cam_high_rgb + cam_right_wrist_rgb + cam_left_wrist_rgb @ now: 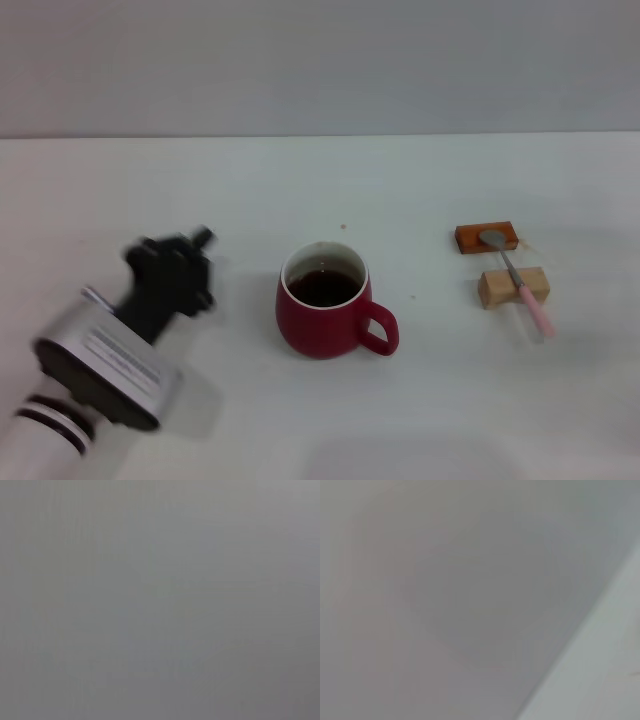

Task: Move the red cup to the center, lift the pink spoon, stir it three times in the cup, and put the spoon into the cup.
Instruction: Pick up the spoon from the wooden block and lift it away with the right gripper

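A smooth white desk is meeting a plain grey wall. The glossy, rounded red cup is sitting near its middle, holding dark liquid. The slim pink spoon is lying across two small wooden blocks on the right. The left pincer is hovering blurred beside the cup, its opening impossible to tell.

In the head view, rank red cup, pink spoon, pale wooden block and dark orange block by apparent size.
1. red cup, clearly largest.
2. pink spoon, longest of the rest but slim.
3. pale wooden block, slightly larger than the dark orange one.
4. dark orange block, smallest.
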Motion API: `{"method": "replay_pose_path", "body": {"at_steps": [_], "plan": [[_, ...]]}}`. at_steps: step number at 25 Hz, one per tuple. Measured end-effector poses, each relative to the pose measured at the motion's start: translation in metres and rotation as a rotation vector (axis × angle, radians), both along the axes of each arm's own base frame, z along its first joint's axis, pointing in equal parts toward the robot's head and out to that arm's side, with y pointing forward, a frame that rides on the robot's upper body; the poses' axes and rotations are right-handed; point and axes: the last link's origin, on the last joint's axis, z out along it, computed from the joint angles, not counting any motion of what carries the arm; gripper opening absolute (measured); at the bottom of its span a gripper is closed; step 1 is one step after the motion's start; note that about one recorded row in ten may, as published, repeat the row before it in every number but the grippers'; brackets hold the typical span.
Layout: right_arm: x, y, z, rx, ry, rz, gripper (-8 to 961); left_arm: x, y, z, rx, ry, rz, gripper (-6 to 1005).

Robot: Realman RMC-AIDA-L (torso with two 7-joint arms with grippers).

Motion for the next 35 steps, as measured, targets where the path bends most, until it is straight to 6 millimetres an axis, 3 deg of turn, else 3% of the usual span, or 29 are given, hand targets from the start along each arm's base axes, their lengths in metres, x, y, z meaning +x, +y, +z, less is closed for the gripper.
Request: {"method": "replay_pose_path", "body": {"at_steps": [1,2,6,11,18,25,31,35], "plan": [[0.000,0.000,0.000,-0.001,0.001,-0.001,658,-0.009,0.012,0.019,0.091,-0.050,0.069,69],[0.000,0.000,0.000,-0.001,0.001,-0.001,658,-0.009,0.012,0.019,0.091,-0.050,0.069,70],[0.000,-0.001,-0.001,-0.003,0.002,-0.002,657,-0.027,0.031,0.059,0.272,-0.196,0.203,72],[0.001,-0.003,-0.007,-0.025,0.005,-0.007,657,-0.045,0.039,0.087,0.384,-0.367,0.307,76],[0.000,-0.012,-0.021,-0.081,-0.003,0.015,657,-0.057,0.041,0.106,0.454,-0.485,0.351,80],[0.002,-0.042,-0.039,-0.132,0.052,0.032,657,-0.064,0.040,0.121,0.506,-0.670,0.361,85],[-0.005,-0.086,-0.065,-0.171,0.145,0.031,657,-0.074,0.041,0.138,0.544,-0.769,0.374,359],[-0.015,-0.104,-0.080,-0.198,0.148,0.014,657,-0.075,0.042,0.142,0.551,-0.759,0.366,529]]}}
